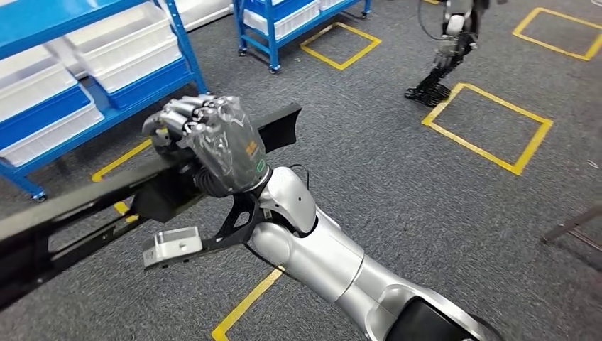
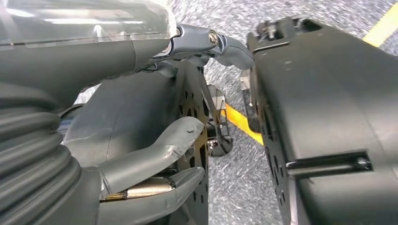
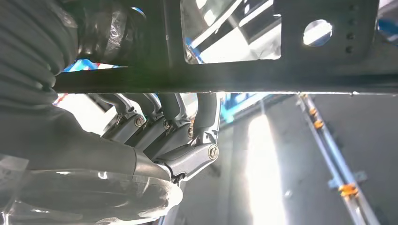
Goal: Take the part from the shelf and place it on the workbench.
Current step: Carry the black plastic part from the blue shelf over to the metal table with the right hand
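A long black metal part (image 1: 78, 206) runs from the lower left of the head view up to a flat end (image 1: 280, 122) past my right hand (image 1: 213, 138). That hand grips the part from below, fingers curled over its top edge. The right wrist view has the same fingers (image 3: 164, 124) hooked around a black bar of the part (image 3: 234, 77). In the left wrist view my left hand (image 2: 117, 122) is open at the part's perforated black plate (image 2: 199, 154), beside a black boxy section (image 2: 328, 108).
A blue shelf with white bins (image 1: 92, 64) stands at the upper left and a second blue rack (image 1: 284, 21) further back. Yellow taped squares (image 1: 490, 124) mark the grey carpet. Another robot's dark leg (image 1: 444, 64) stands at the top right. A grey metal bar (image 1: 575, 224) juts in at the right edge.
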Robot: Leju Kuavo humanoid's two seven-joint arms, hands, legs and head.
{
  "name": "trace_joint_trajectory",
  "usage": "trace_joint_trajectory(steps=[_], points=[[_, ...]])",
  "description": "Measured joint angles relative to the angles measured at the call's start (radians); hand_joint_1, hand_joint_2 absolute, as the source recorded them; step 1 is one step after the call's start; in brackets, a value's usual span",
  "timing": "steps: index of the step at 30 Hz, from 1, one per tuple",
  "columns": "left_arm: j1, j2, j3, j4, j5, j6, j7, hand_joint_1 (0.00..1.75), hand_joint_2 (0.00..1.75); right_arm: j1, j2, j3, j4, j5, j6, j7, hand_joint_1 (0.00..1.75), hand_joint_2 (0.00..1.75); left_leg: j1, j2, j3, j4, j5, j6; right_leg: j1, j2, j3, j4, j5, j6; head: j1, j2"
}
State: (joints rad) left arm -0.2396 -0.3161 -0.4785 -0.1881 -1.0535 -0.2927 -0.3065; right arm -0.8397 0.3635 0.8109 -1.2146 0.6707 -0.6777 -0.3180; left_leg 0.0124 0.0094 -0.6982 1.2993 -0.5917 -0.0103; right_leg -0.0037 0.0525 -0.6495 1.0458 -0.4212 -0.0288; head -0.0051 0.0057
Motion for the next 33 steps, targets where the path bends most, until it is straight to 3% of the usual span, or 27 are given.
trace_joint_trajectory(steps=[2, 4, 6, 8, 10, 12, 14, 15, 16, 19, 21, 23, 24, 26, 27, 29, 30, 31, 33], points=[[-0.006, 0.0, -0.027, 0.0, 0.023, 0.006, -0.009, 0.0, 1.75, -0.013, 0.0, 0.0, -0.001, -0.004, -0.009, 0.003, 1.75, 1.75, 0.0, -0.016, 0.042, -0.104, 0.075, 0.008, 0.0, 0.028, 0.0, 0.003, 0.0, 0.001, 0.0, 0.0], [-0.012, 0.002, -0.058, -0.001, 0.051, 0.015, -0.017, 0.0, 1.75, -0.026, 0.0, -0.004, -0.006, -0.003, -0.012, 0.003, 1.75, 1.75, 0.001, -0.061, 0.091, -0.22, 0.123, 0.016, -0.001, 0.05, -0.004, 0.007, 0.002, 0.006, 0.0, 0.0], [-0.02, 0.003, -0.097, -0.004, 0.089, 0.024, -0.019, 0.0, 1.75, -0.033, 0.0, -0.014, -0.015, -0.001, -0.015, 0.003, 1.75, 1.75, -0.001, -0.085, 0.107, -0.259, 0.127, 0.02, -0.006, 0.068, -0.011, 0.005, 0.009, 0.018, 0.0, 0.0], [-0.028, 0.003, -0.141, -0.011, 0.126, 0.03, -0.015, 0.0, 1.75, -0.038, 0.0, -0.024, -0.025, -0.002, -0.017, 0.003, 1.75, 1.75, 0.0, -0.067, 0.11, -0.27, 0.135, 0.027, -0.008, 0.079, -0.016, 0.001, 0.014, 0.031, 0.0, 0.0], [-0.037, 0.003, -0.178, -0.017, 0.152, 0.034, -0.012, 0.0, 1.75, -0.045, -0.001, -0.034, -0.037, -0.002, -0.018, 0.003, 1.75, 1.75, 0.004, -0.042, 0.114, -0.285, 0.146, 0.036, -0.003, 0.036, -0.032, 0.032, -0.011, 0.041, 0.002, 0.0], [-0.041, 0.004, -0.207, -0.019, 0.173, 0.037, -0.009, 0.0, 1.75, -0.049, -0.001, -0.039, -0.048, -0.002, -0.019, 0.0, 1.75, 1.75, 0.003, -0.015, 0.115, -0.291, 0.149, 0.042, -0.001, -0.023, -0.082, 0.138, -0.074, 0.046, 0.004, 0.0], [-0.043, 0.007, -0.23, -0.019, 0.192, 0.039, -0.005, 0.0, 1.75, -0.04, -0.002, -0.042, -0.053, 0.003, -0.02, -0.01, 1.75, 1.75, 0.001, 0.014, 0.114, -0.29, 0.148, 0.044, -0.004, -0.042, -0.137, 0.255, -0.118, 0.051, 0.005, 0.0], [-0.044, 0.008, -0.241, -0.019, 0.202, 0.041, -0.004, 0.0, 1.75, -0.032, -0.004, -0.044, -0.055, 0.007, -0.02, -0.017, 1.75, 1.75, 0.001, 0.028, 0.114, -0.289, 0.147, 0.044, -0.006, -0.046, -0.145, 0.274, -0.115, 0.053, 0.005, 0.0], [-0.046, 0.008, -0.251, -0.019, 0.21, 0.044, -0.003, 0.0, 1.75, -0.023, -0.005, -0.047, -0.056, 0.012, -0.02, -0.025, 1.75, 1.75, 0.001, 0.041, 0.114, -0.288, 0.145, 0.043, -0.008, -0.05, -0.132, 0.252, -0.095, 0.055, 0.005, 0.0], [-0.05, 0.009, -0.277, -0.019, 0.224, 0.048, -0.003, 0.0, 1.75, -0.007, -0.007, -0.055, -0.061, 0.022, -0.02, -0.041, 1.75, 1.75, -0.002, 0.071, 0.113, -0.276, 0.134, 0.034, -0.005, -0.1, -0.03, 0.062, -0.018, 0.05, 0.005, 0.0], [-0.051, 0.011, -0.287, -0.019, 0.227, 0.05, -0.001, 0.0, 1.75, -0.001, -0.009, -0.059, -0.065, 0.026, -0.02, -0.046, 1.75, 1.75, -0.008, 0.086, 0.114, -0.271, 0.128, 0.023, 0.002, -0.118, -0.004, 0.006, -0.01, 0.038, 0.004, 0.0], [-0.051, 0.012, -0.293, -0.019, 0.229, 0.049, 0.001, 0.0, 1.75, 0.006, -0.014, -0.064, -0.068, 0.032, -0.021, -0.047, 1.75, 1.75, -0.009, 0.103, 0.119, -0.273, 0.124, 0.013, 0.003, -0.097, -0.005, 0.004, -0.007, 0.026, 0.004, 0.0], [-0.051, 0.012, -0.294, -0.019, 0.232, 0.048, 0.002, 0.0, 1.75, 0.009, -0.016, -0.066, -0.069, 0.034, -0.021, -0.047, 1.75, 1.75, -0.007, 0.1, 0.12, -0.268, 0.117, 0.008, 0.002, -0.086, -0.004, 0.002, -0.006, 0.02, 0.004, 0.0], [-0.05, 0.013, -0.294, -0.019, 0.237, 0.047, 0.004, 0.0, 1.75, 0.012, -0.019, -0.069, -0.072, 0.037, -0.021, -0.045, 1.75, 1.75, -0.002, 0.063, 0.099, -0.215, 0.077, -0.001, -0.003, -0.065, -0.002, -0.003, -0.001, 0.008, 0.004, 0.0], [-0.048, 0.015, -0.294, -0.019, 0.239, 0.045, 0.004, 0.0, 1.75, 0.014, -0.02, -0.069, -0.073, 0.038, -0.021, -0.045, 1.75, 1.75, -0.001, 0.035, 0.073, -0.157, 0.045, -0.004, -0.004, -0.054, -0.002, -0.004, 0.0, 0.004, 0.004, 0.0], [-0.043, 0.017, -0.294, -0.019, 0.242, 0.04, 0.003, 0.0, 1.75, 0.018, -0.023, -0.07, -0.073, 0.038, -0.021, -0.045, 1.75, 1.75, 0.0, 0.007, 0.008, -0.027, -0.006, -0.005, -0.002, -0.029, -0.003, -0.004, 0.002, 0.001, 0.004, 0.0], [-0.04, 0.018, -0.294, -0.019, 0.243, 0.037, 0.002, 0.0, 1.75, 0.021, -0.026, -0.072, -0.073, 0.038, -0.021, -0.045, 1.75, 1.75, 0.0, 0.002, -0.013, 0.009, -0.008, -0.004, 0.0, -0.015, -0.003, -0.003, 0.002, 0.001, 0.004, 0.0], [-0.038, 0.018, -0.294, -0.019, 0.243, 0.036, 0.001, 0.0, 1.75, 0.024, -0.029, -0.074, -0.073, 0.038, -0.021, -0.045, 1.75, 1.75, -0.001, -0.001, -0.018, 0.007, 0.009, -0.001, 0.001, -0.001, -0.003, -0.002, 0.002, 0.0, 0.004, 0.0], [-0.036, 0.019, -0.294, -0.019, 0.242, 0.037, -0.001, 0.0, 1.75, 0.027, -0.036, -0.083, -0.076, 0.039, -0.021, -0.045, 1.75, 1.75, -0.002, -0.021, 0.024, -0.102, 0.085, 0.012, 0.002, 0.028, -0.002, 0.0, 0.002, 0.001, 0.004, 0.0]])
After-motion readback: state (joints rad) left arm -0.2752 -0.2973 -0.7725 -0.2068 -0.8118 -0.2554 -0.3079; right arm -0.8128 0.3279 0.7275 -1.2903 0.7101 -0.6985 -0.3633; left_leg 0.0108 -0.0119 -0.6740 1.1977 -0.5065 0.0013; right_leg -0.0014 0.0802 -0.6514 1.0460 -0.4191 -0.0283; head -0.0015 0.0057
